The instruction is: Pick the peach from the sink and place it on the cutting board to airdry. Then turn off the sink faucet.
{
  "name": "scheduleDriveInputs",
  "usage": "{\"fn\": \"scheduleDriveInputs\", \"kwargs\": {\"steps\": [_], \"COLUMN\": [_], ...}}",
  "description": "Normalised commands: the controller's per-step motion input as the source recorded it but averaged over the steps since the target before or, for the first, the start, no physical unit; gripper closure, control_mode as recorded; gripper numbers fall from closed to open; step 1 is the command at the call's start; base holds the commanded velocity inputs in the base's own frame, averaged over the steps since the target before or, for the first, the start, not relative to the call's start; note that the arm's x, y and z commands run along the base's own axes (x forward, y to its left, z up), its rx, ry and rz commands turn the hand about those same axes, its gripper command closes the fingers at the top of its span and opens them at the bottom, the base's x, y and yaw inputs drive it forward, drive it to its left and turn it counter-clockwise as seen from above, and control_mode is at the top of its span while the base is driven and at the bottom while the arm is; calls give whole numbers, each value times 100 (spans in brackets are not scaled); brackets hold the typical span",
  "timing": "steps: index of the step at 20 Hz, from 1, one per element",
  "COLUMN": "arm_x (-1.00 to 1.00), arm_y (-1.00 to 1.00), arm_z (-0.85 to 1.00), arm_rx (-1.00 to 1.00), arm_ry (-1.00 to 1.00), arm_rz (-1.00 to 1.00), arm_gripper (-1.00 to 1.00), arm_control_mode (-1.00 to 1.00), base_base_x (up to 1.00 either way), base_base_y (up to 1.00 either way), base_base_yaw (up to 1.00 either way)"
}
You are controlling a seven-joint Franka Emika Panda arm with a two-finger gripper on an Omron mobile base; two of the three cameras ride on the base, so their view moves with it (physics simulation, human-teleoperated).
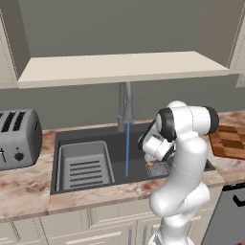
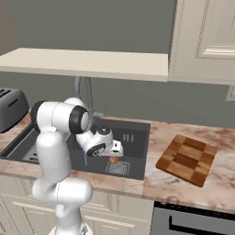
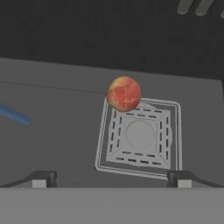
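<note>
Peach (image 3: pixel 124 93): loose on sink (image 1: pixel 136 168) floor, touching corner of drain grate (image 3: pixel 139 134), ungripped. Claw (image 3: pixel 111 178): open, empty, poised above for pickup. Faucet (image 1: pixel 126 109): running. Cutting board (image 2: pixel 187 159): bare on worktop (image 2: pixel 215 183), awaiting fruit.

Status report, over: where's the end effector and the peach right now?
End effector open, empty, over the sink. Peach on drain grate corner, untouched. Water stream running from faucet. Nothing blocking the peach.
</note>
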Motion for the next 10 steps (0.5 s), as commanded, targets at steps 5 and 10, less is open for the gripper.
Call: {"fn": "scheduleDriveInputs", "kwargs": {"steps": [5, 10], "arm_x": [19, 21], "arm_y": [0, 0], "arm_z": [-25, -19], "arm_rx": [0, 0], "arm_ry": [0, 0], "arm_rz": [0, 0], "arm_gripper": [-100, -100], "arm_control_mode": [-100, -100], "base_base_x": [0, 0], "base_base_y": [0, 0], "base_base_yaw": [0, 0]}}
